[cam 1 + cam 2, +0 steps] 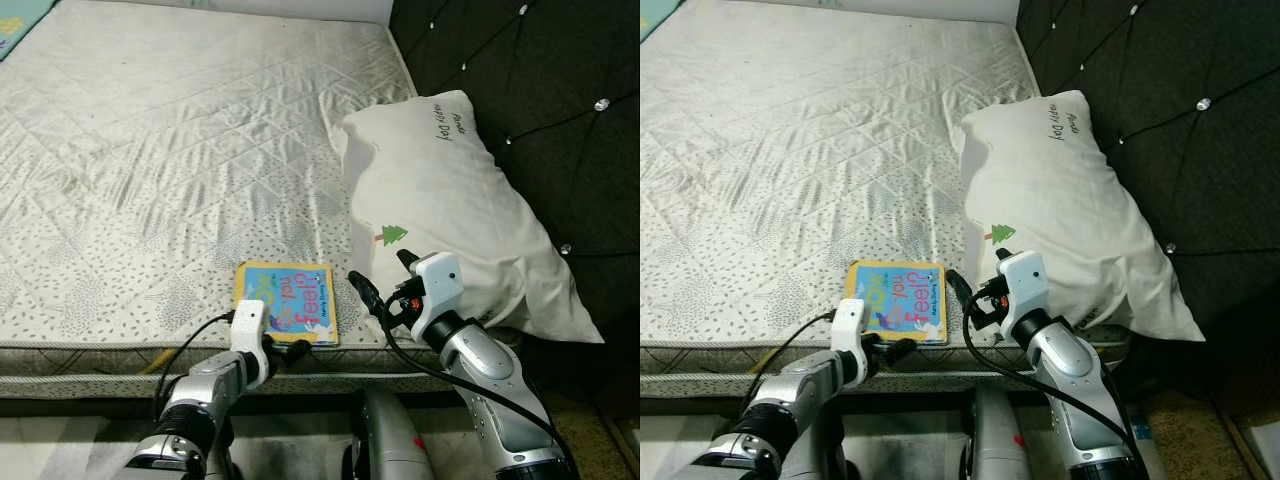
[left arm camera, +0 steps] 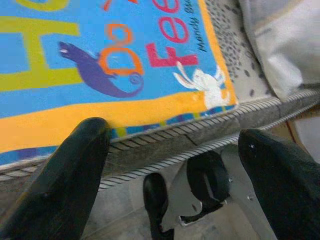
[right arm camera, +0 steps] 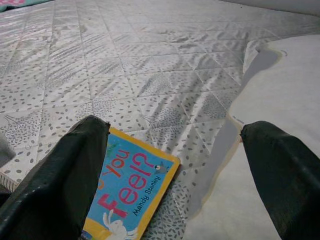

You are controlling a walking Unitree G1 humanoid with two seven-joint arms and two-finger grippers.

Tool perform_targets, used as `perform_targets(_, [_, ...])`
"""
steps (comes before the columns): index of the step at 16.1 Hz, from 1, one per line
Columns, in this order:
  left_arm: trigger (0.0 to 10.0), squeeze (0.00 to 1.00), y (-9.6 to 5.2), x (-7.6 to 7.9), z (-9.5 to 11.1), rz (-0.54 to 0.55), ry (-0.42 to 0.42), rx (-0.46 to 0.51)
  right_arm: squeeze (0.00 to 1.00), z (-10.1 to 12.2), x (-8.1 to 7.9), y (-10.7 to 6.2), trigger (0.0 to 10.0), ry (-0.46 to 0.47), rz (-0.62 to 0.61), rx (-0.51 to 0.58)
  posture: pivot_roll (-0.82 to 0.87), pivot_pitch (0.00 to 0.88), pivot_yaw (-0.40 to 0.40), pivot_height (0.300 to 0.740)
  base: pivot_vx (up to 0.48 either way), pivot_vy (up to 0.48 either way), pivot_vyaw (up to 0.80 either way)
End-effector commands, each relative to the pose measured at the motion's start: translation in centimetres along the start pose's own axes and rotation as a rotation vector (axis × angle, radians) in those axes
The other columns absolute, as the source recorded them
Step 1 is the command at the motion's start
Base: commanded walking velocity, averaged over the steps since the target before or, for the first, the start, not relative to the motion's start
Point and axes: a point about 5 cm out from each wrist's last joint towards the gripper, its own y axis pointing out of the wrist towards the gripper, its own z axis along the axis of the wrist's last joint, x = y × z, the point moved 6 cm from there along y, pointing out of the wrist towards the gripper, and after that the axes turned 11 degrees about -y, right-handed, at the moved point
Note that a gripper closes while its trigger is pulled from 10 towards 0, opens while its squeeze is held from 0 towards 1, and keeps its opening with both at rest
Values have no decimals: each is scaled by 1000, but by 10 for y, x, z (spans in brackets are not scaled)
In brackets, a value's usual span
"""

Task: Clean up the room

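Left eye view: the mattress point(image 1: 180, 130) carries three items. Its quilted cover has a speckled print, and its near edge runs across the lower part of the view. The padded headboard point(image 1: 540, 90), dark with stud buttons, stands on the robot's right.

The pillow point(image 1: 440, 210) lies against the headboard at the right side of the mattress, long axis running from the near edge toward the far end. It bears a small green tree motif and a short line of script near its far corner; the script is too small to read.

The book point(image 1: 287, 300) lies flat at the near edge of the mattress, just beside the pillow's near left corner. Its long axis runs roughly along the mattress edge. The cover is blue with a yellow border. The right wrist view reads "You Feel?" and "Mandy Stanley"; the left wrist view shows "Do" and part of "Feel".

The left end effector point(image 1: 290, 350) sits at the mattress edge, just below the book's near side, fingers spread apart and empty. The book lies straight ahead of it and slightly above.

The right end effector point(image 1: 385, 285) hovers between book and pillow, fingers also parted and empty.

Judgement: the left end effector is nearer the book.
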Motion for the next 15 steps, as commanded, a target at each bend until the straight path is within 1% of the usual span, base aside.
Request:
perform_targets(1, [10000,918,4,9,-10,-27,33,-40,0,-1,3,-2,10000,-10,-12,-4,-193,136,-61,603,0,0,0])
perform_targets(2, [10000,902,6,18,-7,-49,50,-28,0,-1,3,-2,10000,-11,-11,-4,-193,136,-61,603,0,0,0])
perform_targets(3, [10000,894,8,24,-6,-67,48,-22,0,-1,3,-1,10000,-10,-10,-3,-193,136,-61,603,0,0,0])
perform_targets(5, [10000,886,8,26,-11,-74,47,-31,0,0,2,-1,10000,-11,-8,-1,-193,136,-61,603,0,0,0])
perform_targets(9, [10000,878,7,23,-21,-64,33,-57,0,0,3,0,10000,-11,-7,0,-191,138,-64,603,0,0,0])
perform_targets(13, [10000,859,6,16,-35,-39,-29,-116,0,0,3,0,10000,-12,-10,1,-194,136,-59,603,0,0,0])
perform_targets(15, [10000,859,6,11,-29,-20,-40,-91,0,0,3,-1,10000,-11,-11,-1,-194,137,-58,603,0,0,0])
